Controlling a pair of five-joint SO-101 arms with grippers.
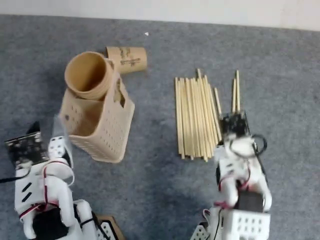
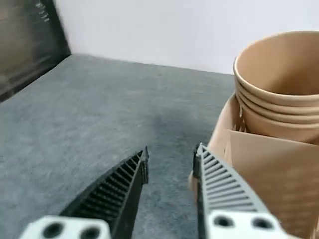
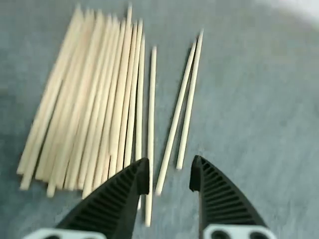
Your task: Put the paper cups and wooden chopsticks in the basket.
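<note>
Wooden chopsticks (image 1: 195,120), right of centre, look light, stiff and rolly; I'd pinch the stray pair (image 3: 189,104) mid-length, my right gripper (image 3: 169,172) and left gripper (image 2: 170,162) both narrowly parted, empty.

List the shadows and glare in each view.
High view: even light, no glare, only a faint soft shadow along the basket. Left wrist view: a dim dark patch on the table beside the stacked cups. Right wrist view: thin shadows along the chopsticks, and the table turns pale and bright beyond them.
</note>
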